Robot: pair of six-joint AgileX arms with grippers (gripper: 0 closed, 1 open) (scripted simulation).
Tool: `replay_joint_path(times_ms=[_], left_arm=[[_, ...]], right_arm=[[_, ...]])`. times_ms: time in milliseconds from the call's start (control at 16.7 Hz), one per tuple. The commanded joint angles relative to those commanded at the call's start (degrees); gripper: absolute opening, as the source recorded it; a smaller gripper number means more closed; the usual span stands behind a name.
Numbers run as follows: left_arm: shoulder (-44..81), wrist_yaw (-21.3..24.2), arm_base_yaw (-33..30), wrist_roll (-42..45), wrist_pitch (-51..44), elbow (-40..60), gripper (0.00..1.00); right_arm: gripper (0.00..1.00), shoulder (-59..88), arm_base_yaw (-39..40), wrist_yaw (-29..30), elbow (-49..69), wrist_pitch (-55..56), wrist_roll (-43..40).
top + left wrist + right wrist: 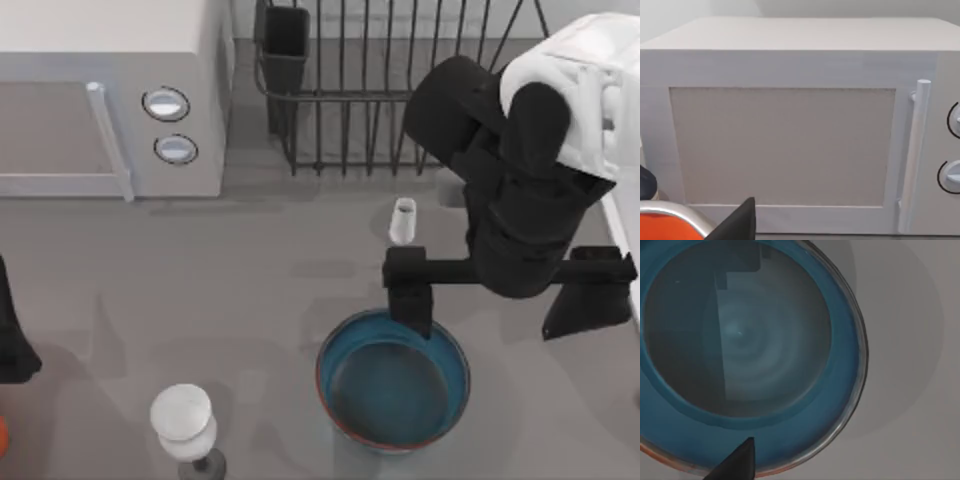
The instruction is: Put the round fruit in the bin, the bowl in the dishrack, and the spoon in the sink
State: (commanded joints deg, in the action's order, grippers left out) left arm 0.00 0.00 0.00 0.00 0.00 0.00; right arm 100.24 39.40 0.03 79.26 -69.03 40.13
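The bowl [393, 385], blue inside with a reddish-brown rim, stands on the table at the front, right of centre. My right gripper [490, 325] hangs open over the bowl's far side, one finger [410, 300] above the far rim and the other beyond the bowl's right. The right wrist view looks straight down into the bowl [745, 340], with a dark fingertip [737, 465] above its rim. The dishrack [400, 90] stands at the back with its black utensil cup [285, 45]. A pale rim of the sink [622, 240] shows at the right edge. The round fruit, spoon and bin are out of view.
A white microwave [110, 100] fills the back left and faces the left wrist view [785, 145]. A small white glass [402, 220] stands behind the bowl, a stemmed glass [183, 420] at the front left. My left arm [12, 335] is parked at the left edge beside an orange object [662, 231].
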Motion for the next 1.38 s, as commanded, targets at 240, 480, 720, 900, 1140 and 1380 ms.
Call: replay_joint_path(times_ms=[240, 480, 720, 900, 1140, 1380], left_arm=[[0.0, 0.0, 0.0, 0.0, 0.0, 0.0, 1.0], [0.0, 0.0, 0.0, 0.0, 0.0, 0.0, 1.0], [0.0, 0.0, 0.0, 0.0, 0.0, 0.0, 1.0], [0.0, 0.0, 0.0, 0.0, 0.0, 0.0, 1.0], [0.0, 0.0, 0.0, 0.0, 0.0, 0.0, 1.0], [0.0, 0.0, 0.0, 0.0, 0.0, 0.0, 1.0]], right_arm=[[1.0, 0.62, -0.15, 0.01, -2.06, 2.36, -0.17], [1.0, 3.66, -0.01, 0.01, -8.69, 12.9, 0.04], [1.0, 6.52, 0.14, 0.02, -14.72, 21.48, 0.25], [1.0, 6.87, 0.18, 0.03, -15.33, 22.2, 0.29], [0.85, 6.87, 0.18, 0.03, -15.33, 22.2, 0.29], [0.55, 6.87, 0.18, 0.03, -15.33, 22.2, 0.29]])
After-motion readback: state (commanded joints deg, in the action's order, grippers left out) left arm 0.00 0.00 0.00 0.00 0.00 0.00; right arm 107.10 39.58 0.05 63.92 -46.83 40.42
